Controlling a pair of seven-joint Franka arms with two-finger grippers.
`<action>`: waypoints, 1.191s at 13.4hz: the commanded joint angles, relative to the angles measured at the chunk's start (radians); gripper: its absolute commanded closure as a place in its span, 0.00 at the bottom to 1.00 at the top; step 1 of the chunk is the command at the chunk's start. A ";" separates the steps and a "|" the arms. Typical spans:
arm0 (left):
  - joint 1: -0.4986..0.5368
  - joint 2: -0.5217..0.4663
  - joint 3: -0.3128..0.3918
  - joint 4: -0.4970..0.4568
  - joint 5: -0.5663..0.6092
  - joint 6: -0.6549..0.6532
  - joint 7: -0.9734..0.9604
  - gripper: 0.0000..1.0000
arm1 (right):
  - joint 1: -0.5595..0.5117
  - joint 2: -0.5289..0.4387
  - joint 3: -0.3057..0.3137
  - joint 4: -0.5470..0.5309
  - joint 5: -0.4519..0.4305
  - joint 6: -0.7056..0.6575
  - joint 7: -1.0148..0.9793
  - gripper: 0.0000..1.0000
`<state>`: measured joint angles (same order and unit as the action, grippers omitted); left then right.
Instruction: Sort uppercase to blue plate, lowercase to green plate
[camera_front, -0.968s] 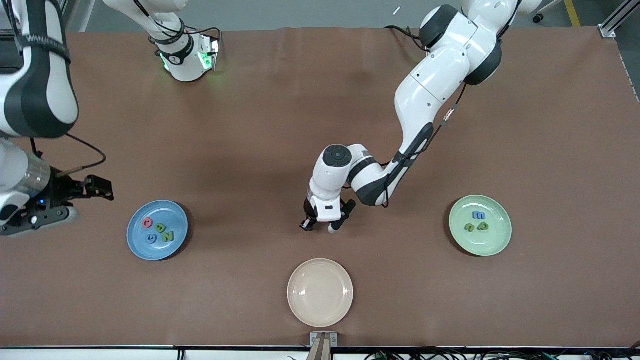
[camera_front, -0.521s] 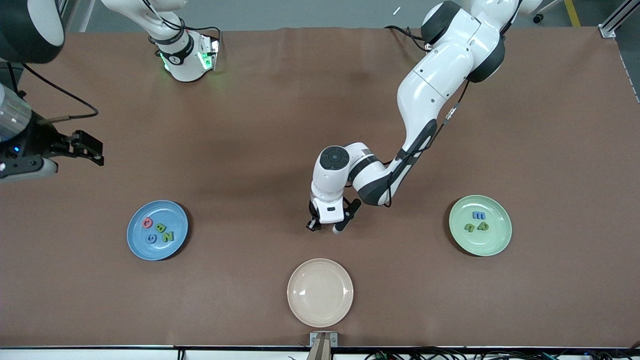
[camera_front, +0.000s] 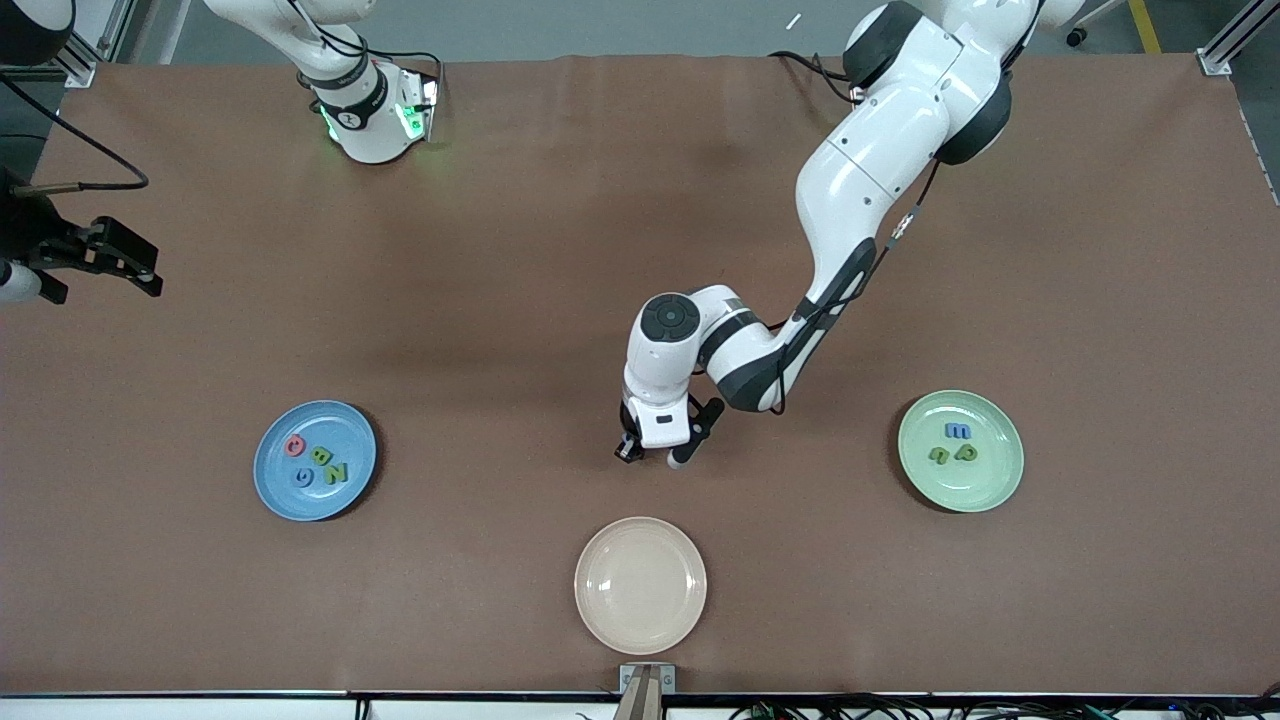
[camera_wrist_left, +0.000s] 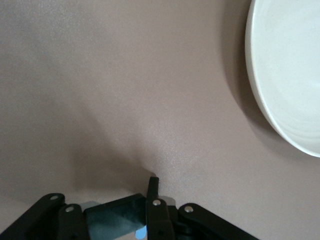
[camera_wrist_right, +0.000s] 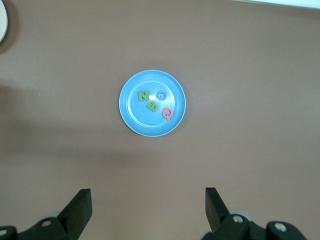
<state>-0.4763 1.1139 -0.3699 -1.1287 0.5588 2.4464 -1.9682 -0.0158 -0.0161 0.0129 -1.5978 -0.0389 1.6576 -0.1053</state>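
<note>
Brown matting covers the worktop. At its middle the left gripper (camera_front: 650, 455) hangs low over bare mat near the cream plate (camera_front: 640, 585), fingers pinched shut. Over the right arm's edge, the right gripper (camera_front: 100, 262) spreads wide, empty. Four uppercase (camera_front: 316, 462) letters lie on the blue plate (camera_front: 275, 495), three lowercase (camera_front: 954, 444) on the green plate (camera_front: 990, 485).
</note>
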 joint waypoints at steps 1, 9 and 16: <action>0.002 -0.025 0.003 -0.036 -0.062 -0.023 0.012 0.79 | -0.024 -0.007 0.025 0.038 0.014 -0.038 0.010 0.00; 0.019 -0.083 0.009 -0.034 -0.281 -0.023 0.003 0.38 | -0.033 0.044 0.024 0.073 0.024 -0.038 0.012 0.00; 0.012 -0.048 0.016 -0.036 -0.287 0.009 0.003 0.39 | -0.076 0.047 0.018 0.068 0.090 -0.030 0.016 0.00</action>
<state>-0.4584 1.0594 -0.3615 -1.1546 0.2894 2.4334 -1.9675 -0.0807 0.0262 0.0170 -1.5462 0.0710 1.6353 -0.0939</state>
